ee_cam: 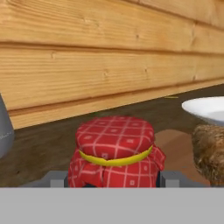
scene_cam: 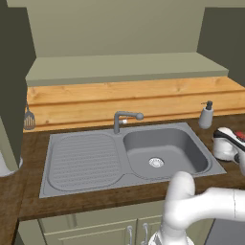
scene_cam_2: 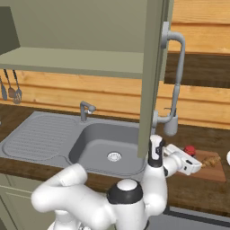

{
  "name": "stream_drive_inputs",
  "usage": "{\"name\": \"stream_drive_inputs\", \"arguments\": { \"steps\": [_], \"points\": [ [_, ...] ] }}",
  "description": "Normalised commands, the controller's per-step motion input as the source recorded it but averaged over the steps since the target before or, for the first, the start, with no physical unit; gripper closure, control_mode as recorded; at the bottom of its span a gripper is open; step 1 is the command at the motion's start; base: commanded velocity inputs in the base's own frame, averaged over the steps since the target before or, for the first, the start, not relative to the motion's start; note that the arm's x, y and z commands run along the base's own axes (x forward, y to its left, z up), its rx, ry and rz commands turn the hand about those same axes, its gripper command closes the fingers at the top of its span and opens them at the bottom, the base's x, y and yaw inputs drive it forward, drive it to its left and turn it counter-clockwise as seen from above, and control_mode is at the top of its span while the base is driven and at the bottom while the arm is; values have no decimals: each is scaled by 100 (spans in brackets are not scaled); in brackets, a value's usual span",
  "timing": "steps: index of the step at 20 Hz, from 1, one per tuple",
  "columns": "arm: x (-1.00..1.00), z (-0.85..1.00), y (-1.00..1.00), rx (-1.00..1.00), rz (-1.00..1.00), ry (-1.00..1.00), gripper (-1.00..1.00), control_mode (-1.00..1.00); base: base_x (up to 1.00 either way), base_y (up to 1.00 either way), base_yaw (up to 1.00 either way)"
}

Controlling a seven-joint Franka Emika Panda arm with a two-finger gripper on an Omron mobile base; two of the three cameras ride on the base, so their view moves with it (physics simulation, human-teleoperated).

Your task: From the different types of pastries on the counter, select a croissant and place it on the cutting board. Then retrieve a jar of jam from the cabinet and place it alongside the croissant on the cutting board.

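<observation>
Gripping the jar of jam (ee_cam: 114,151), the gripper (ee_cam: 114,178) nears the cutting board (scene_cam_2: 214,167)

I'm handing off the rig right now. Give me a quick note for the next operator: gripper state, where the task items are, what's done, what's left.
Gripper: shut on the jar of jam, one fingertip on each side of it.
Jar: held low over the cutting board, right of the sink.
Croissant: already on the board, just beside the jar.
Cabinet: door open.
Done: croissant placed, jam fetched.
Left: set the jar down on the board next to the croissant, open, back away.
</observation>
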Motion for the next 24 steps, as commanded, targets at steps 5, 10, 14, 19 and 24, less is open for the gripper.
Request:
{"name": "stream_drive_inputs", "arguments": {
  "steps": [5, 10, 14, 19, 24],
  "points": [
    [39, -29, -17, 0, 0, 0, 100, -100, 0, 0, 0],
    [7, -47, -28, 0, 0, -2, 100, -100, 0, 0, 0],
    [-26, -51, -7, 0, 0, 0, -100, -100, 0, 0, 0],
    [-36, -1, -7, 1, -2, 0, -100, -100, 0, 0, 0],
    [-50, 62, 0, 0, -7, -11, -100, -100, 0, 0, 0]
  ]
}}
